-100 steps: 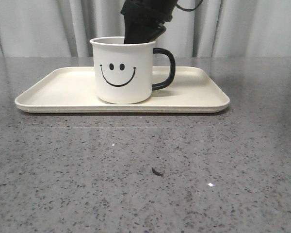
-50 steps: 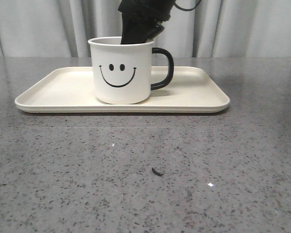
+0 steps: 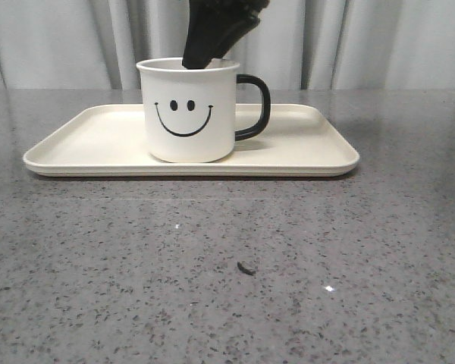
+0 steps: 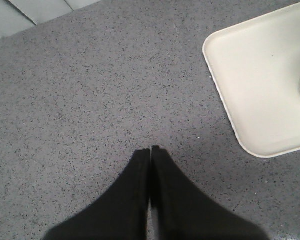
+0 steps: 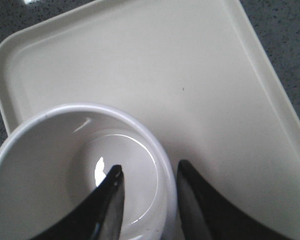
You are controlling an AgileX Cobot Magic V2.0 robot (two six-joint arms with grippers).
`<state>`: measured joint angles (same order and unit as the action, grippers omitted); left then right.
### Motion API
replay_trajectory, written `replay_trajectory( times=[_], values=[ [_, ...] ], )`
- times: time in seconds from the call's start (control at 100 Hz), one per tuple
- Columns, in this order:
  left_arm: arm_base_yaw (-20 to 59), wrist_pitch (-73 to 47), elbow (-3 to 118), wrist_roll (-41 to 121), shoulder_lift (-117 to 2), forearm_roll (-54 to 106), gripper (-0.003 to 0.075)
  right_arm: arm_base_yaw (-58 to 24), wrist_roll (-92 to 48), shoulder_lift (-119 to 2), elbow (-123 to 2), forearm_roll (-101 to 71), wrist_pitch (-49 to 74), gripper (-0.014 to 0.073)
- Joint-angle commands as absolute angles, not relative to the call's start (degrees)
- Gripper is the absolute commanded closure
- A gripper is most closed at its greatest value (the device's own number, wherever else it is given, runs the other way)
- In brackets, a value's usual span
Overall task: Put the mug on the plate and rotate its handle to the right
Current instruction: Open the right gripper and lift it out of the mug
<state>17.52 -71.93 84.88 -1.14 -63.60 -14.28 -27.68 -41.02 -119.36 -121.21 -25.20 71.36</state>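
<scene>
The white mug point(image 3: 189, 114) with the black smiley face stands upright on the cream plate point(image 3: 98, 144), with its black handle point(image 3: 256, 106) pointing right. My right gripper point(image 3: 202, 54) comes down from above over the mug's back rim. In the right wrist view this gripper point(image 5: 149, 167) is open, with one finger inside the mug point(image 5: 50, 150) and the other outside over the plate point(image 5: 165, 75), the rim between them. My left gripper point(image 4: 150, 149) is shut and empty over the bare table, beside a corner of the plate point(image 4: 260, 85).
The grey speckled table point(image 3: 364, 250) stretches in front of the plate. A small dark scrap point(image 3: 246, 268) lies on it near the front middle. A pale curtain point(image 3: 394, 45) hangs behind the table.
My right gripper has risen a little out of the mug and shifted slightly left. The mug has edged a few pixels left, still on the plate.
</scene>
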Motion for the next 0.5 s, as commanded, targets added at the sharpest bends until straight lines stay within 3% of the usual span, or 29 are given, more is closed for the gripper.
replay_trajectory(
  times=[0.0,0.49],
  values=[
    [17.37,-68.51,86.28,-1.68,-62.53,-15.23,0.0739,-27.57,-41.28,-114.16,-122.98,-27.33,76.66,0.0312],
    [17.37,-68.49,86.28,-1.68,-62.53,-15.23,0.0739,-26.83,-40.74,-100.17,-122.98,-27.33,75.17,0.0314]
  ],
)
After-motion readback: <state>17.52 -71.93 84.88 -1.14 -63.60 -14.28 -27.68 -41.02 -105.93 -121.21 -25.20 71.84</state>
